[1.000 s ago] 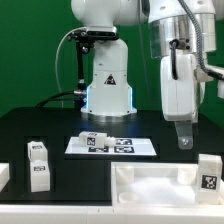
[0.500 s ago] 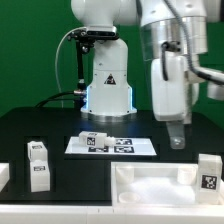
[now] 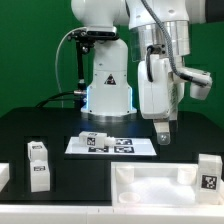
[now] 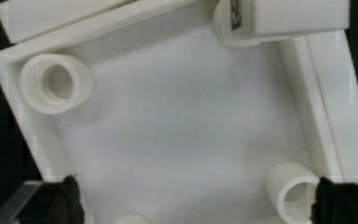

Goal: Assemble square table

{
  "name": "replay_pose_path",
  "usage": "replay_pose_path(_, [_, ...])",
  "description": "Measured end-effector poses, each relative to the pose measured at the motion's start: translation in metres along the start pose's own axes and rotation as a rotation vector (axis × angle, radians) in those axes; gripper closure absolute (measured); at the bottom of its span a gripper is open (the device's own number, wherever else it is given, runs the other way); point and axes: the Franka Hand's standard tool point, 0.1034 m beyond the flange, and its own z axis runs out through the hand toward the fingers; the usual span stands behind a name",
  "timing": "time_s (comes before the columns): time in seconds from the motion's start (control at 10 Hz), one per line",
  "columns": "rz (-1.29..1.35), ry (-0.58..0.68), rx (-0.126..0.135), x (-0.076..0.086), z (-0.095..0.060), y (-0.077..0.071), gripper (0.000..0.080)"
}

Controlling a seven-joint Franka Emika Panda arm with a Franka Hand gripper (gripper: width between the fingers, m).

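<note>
Square top (image 3: pixel 150 186) lay rim-up on the bench (image 3: pixel 60 125), at the front toward the exterior view's right, probably so its round leg sockets (image 4: pixel 55 80) faced up for insertion. Two sockets showed in the wrist view, both empty, a third partly in frame, the fourth holding a leg. End effector (image 3: pixel 163 142) hovered above the top's far edge, fingers apart, gripping nothing; judged to be on its way to the next leg. One leg stood in the top's front-right socket; the others lay loose, likely spread for one-by-one pickup: one (image 3: pixel 92 139) on the marker board (image 3: pixel 125 148), two (image 3: pixel 38 153) (image 3: pixel 40 178) close together at the exterior view's left. Count: one top, four legs, one marker board. A white piece (image 3: pixel 3 178) was cut off at the left edge; could not tell what it was.
</note>
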Motion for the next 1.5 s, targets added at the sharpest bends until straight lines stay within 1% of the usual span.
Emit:
replay_pose_path(0.1, [-0.007, -0.012, 0.018, 0.003, 0.0, -0.002, 0.015])
replay_pose_path(0.2, [0.01, -0.037, 0.048, 0.016, 0.002, -0.001, 0.015])
replay_pose_path(0.4, [0.002, -0.078, 0.063, 0.05, 0.0, 0.018, 0.015])
replay_pose_path(0.5, [0.04, -0.092, 0.067, 0.071, 0.0, 0.034, 0.015])
replay_pose_path(0.6, [0.071, -0.086, 0.042, 0.073, 0.002, 0.048, 0.015])
replay_pose_path(0.7, [0.065, -0.087, 0.044, 0.07, 0.002, 0.046, 0.015])
replay_pose_path(1.1, [0.044, -0.086, 0.043, 0.072, 0.004, 0.047, 0.015])
replay_pose_path(1.2, [-0.022, -0.096, 0.047, 0.081, 0.006, 0.05, 0.015])
replay_pose_path(1.3, [-0.119, -0.113, 0.042, 0.089, 0.005, 0.053, 0.015])
replay_pose_path(1.4, [-0.255, -0.114, 0.046, 0.099, 0.003, 0.055, 0.015])
replay_pose_path(1.5, [-0.329, -0.13, 0.03, 0.098, 0.003, 0.059, 0.015])
